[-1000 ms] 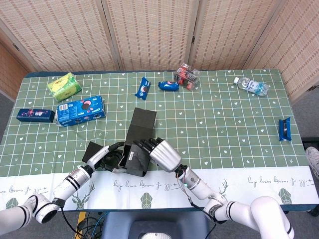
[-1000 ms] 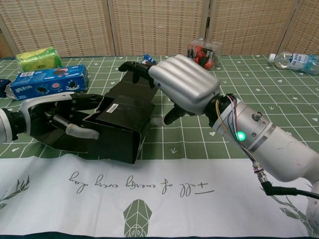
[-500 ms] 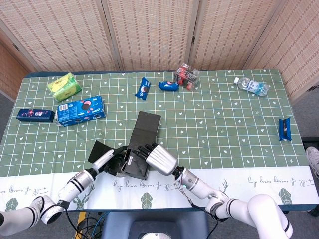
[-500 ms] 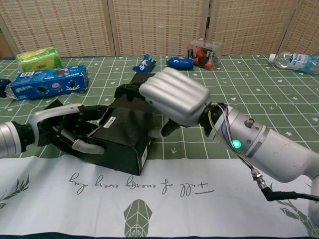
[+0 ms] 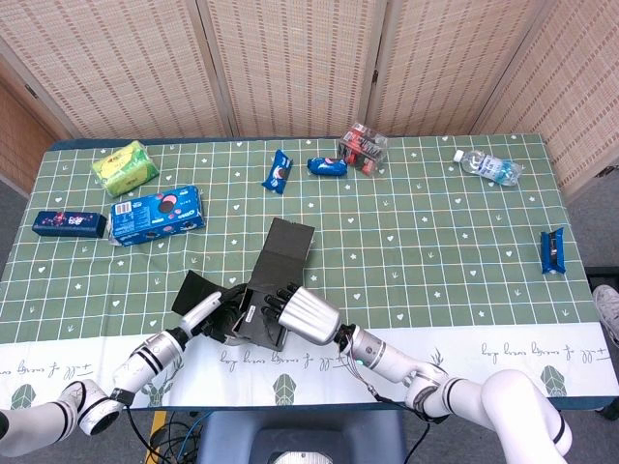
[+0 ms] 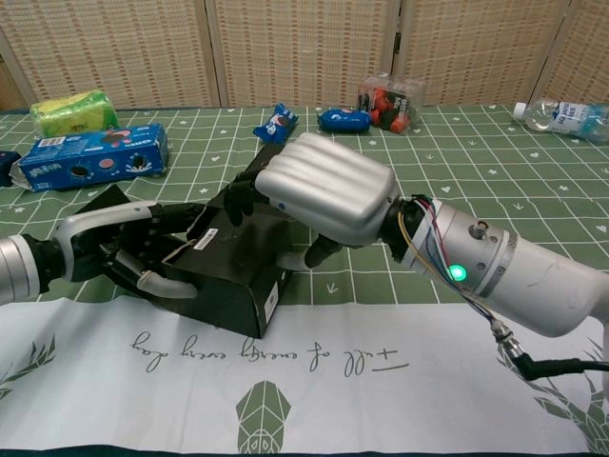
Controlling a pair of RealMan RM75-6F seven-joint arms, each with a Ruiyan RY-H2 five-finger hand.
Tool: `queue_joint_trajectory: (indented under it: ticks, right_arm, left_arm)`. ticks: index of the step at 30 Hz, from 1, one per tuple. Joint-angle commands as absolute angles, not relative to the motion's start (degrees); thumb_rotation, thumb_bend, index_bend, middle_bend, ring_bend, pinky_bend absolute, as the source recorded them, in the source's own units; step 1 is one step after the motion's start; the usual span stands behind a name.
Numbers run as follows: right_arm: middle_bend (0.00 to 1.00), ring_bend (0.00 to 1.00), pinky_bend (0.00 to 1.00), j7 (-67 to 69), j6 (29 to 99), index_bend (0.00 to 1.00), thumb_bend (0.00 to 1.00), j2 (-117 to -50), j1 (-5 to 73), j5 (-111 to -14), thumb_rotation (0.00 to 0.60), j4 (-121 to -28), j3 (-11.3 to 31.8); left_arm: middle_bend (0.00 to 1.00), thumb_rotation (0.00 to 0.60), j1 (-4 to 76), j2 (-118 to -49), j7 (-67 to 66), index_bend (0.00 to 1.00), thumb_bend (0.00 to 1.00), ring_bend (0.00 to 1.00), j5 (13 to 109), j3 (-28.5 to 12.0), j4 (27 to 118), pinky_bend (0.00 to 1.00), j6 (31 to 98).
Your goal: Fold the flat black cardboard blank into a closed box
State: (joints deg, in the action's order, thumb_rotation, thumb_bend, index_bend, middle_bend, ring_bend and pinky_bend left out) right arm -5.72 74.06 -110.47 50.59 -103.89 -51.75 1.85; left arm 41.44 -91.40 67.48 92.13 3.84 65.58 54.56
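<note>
The black cardboard box [image 5: 277, 265] lies partly folded near the table's front edge, with one long flap [image 5: 291, 241] stretched out flat behind it. In the chest view the box [image 6: 231, 283] shows a white label on top and an end facing the camera. My left hand [image 6: 122, 253] grips its left end, fingers curled around the open side and a loose flap. My right hand [image 6: 326, 194] rests across the top with the fingers over the far edge and the thumb against the right side. From above, the left hand [image 5: 217, 315] and the right hand [image 5: 308, 315] flank the box.
A blue cookie box [image 5: 156, 214], a green packet [image 5: 125, 166] and a dark blue box [image 5: 68, 223] lie at the back left. Blue snack packs [image 5: 277, 170], a clear red-filled pack [image 5: 364, 147] and a bottle [image 5: 486, 166] line the far side. A dark bar [image 5: 552, 250] lies right.
Both hands have drawn the box toward the front edge and turned it. My right hand has come down flatter over the top, and the box looks more closed up.
</note>
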Motion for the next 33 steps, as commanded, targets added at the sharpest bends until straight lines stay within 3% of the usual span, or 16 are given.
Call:
queue_joint_trajectory:
  ticks: [1,3,5,19,33]
  right_arm:
    - [0.41,0.53,0.61,-5.80,73.61,0.40,0.21,-110.04,50.68,-103.91,0.600,-52.21,1.52]
    - [0.42,0.53,0.61,-5.97,73.28,0.40,0.21,-109.73,50.74,-103.95,0.600,-52.49,1.29]
    - [0.42,0.54,0.61,-6.05,72.95,0.41,0.21,-109.32,50.89,-104.11,0.600,-52.81,1.00]
    - [0.43,0.56,0.61,-7.45,71.04,0.42,0.21,-108.06,51.69,-104.75,0.600,-53.89,-0.19]
    - [0.46,0.57,0.61,-7.65,67.08,0.46,0.32,-104.84,54.24,-106.23,0.600,-56.57,-1.74]
  left_arm:
    - [0.17,0.600,41.51,-91.42,67.48,0.13,0.17,0.60,92.17,3.94,65.61,0.46,54.52]
    - [0.17,0.600,41.57,-91.44,67.51,0.13,0.17,0.52,92.14,3.98,65.64,0.46,54.46]
    - [0.17,0.600,41.62,-91.49,67.41,0.13,0.17,0.50,92.02,3.99,65.62,0.46,54.39]
    - [0.17,0.600,41.71,-91.49,67.20,0.14,0.17,0.50,91.65,4.04,65.78,0.46,54.48]
    - [0.17,0.600,41.53,-91.02,67.00,0.14,0.17,0.48,91.66,3.89,66.46,0.46,55.52]
